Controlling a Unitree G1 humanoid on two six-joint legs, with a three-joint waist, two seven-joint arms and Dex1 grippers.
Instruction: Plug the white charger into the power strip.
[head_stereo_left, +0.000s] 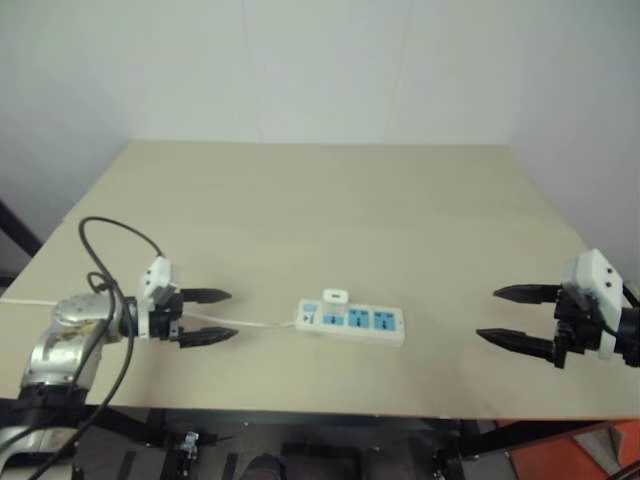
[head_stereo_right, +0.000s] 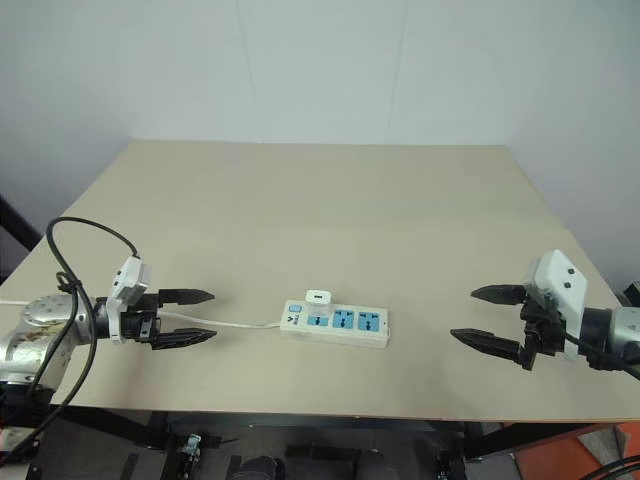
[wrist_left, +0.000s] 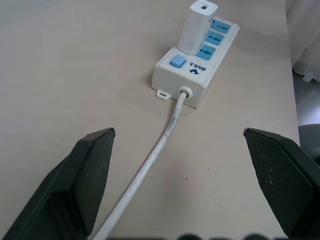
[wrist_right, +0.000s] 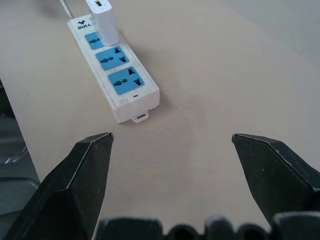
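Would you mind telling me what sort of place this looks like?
Probably a robot test room or lab: a bare beige table against plain white walls, holding just a power strip with a white charger plugged in.

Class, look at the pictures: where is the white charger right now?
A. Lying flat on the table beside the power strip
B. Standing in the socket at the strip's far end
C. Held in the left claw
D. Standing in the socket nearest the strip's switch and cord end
D: the white charger stands upright in the blue socket next to the switch on the power strip; the other two sockets are free.
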